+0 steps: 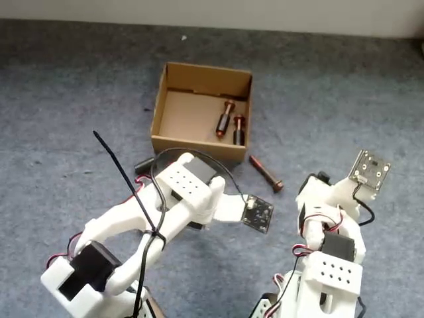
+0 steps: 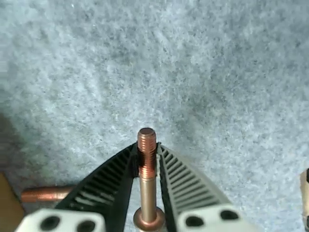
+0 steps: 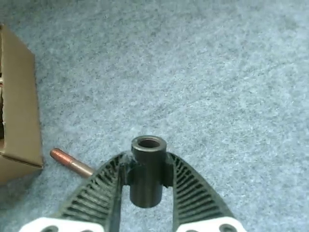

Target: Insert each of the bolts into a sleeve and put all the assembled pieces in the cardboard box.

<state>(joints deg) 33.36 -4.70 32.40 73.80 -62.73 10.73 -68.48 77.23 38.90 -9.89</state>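
Note:
My left gripper (image 2: 146,150) is shut on a copper bolt (image 2: 147,169), which stands between the fingers with its threaded end pointing away over the carpet. My right gripper (image 3: 148,162) is shut on a black sleeve (image 3: 147,174), bore open toward the camera. A loose bolt (image 1: 266,173) lies on the carpet just right of the cardboard box (image 1: 168,79); the same loose bolt (image 3: 72,163) lies to the left of my right gripper. Two assembled pieces (image 1: 230,122) lie inside the box at its right side. The left arm (image 1: 192,192) and right arm (image 1: 331,205) sit in front of the box.
A small black piece (image 1: 144,165), perhaps another sleeve, lies by the box's front left corner, partly hidden by the left arm. A black cable tie (image 1: 119,169) sticks up from that arm. Grey carpet (image 1: 344,99) stretches open to the right of the box.

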